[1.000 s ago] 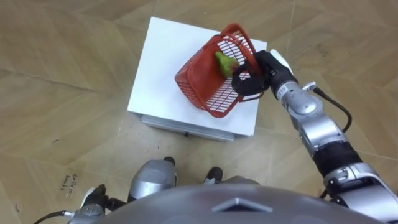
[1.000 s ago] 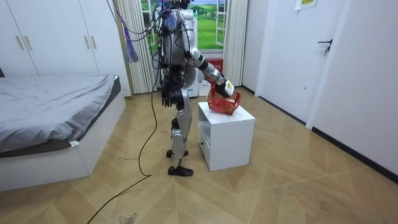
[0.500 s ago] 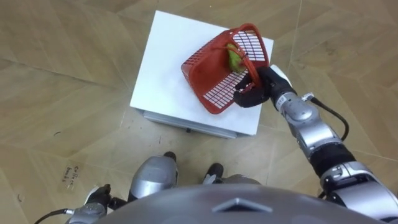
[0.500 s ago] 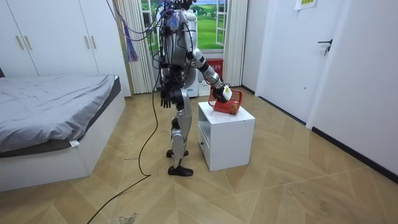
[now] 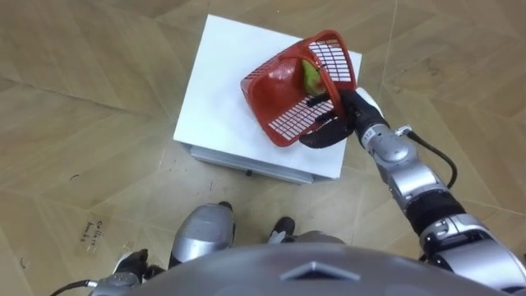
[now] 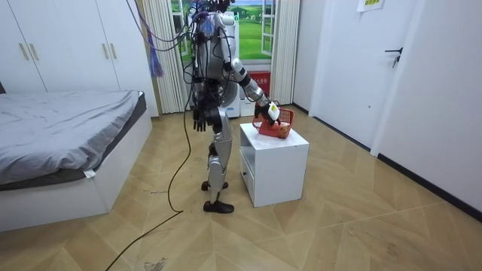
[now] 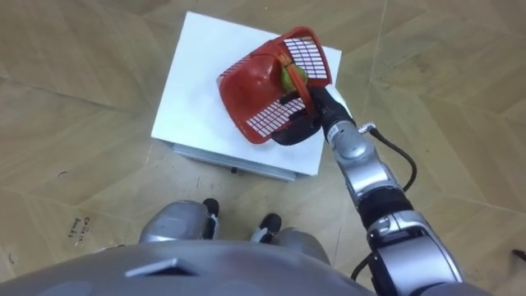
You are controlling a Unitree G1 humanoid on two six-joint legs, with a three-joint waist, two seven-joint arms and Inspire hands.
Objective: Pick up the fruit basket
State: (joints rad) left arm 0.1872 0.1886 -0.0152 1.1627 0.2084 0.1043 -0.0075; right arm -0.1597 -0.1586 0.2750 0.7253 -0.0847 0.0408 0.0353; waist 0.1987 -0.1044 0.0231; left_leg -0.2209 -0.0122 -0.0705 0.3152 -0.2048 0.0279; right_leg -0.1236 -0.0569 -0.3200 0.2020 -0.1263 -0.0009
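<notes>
Askew, basket (image 5: 283, 90) (red) in right fingers (image 5: 320, 136)

A silver and black robot
Its round body is shiny grey. The arm by the white table (image 5: 220, 94) has silver and black parts, a thin black cable, and a black right hand (image 5: 327, 131) with a white patch.

A white side cabinet (image 6: 275, 162) stands mid-frame in the room view on herringbone wood floor (image 6: 339, 226), a grey-covered bed (image 6: 60, 139) at left, white wardrobe doors (image 6: 60, 53) upper left, a white door (image 6: 343, 68) upper right.
</notes>
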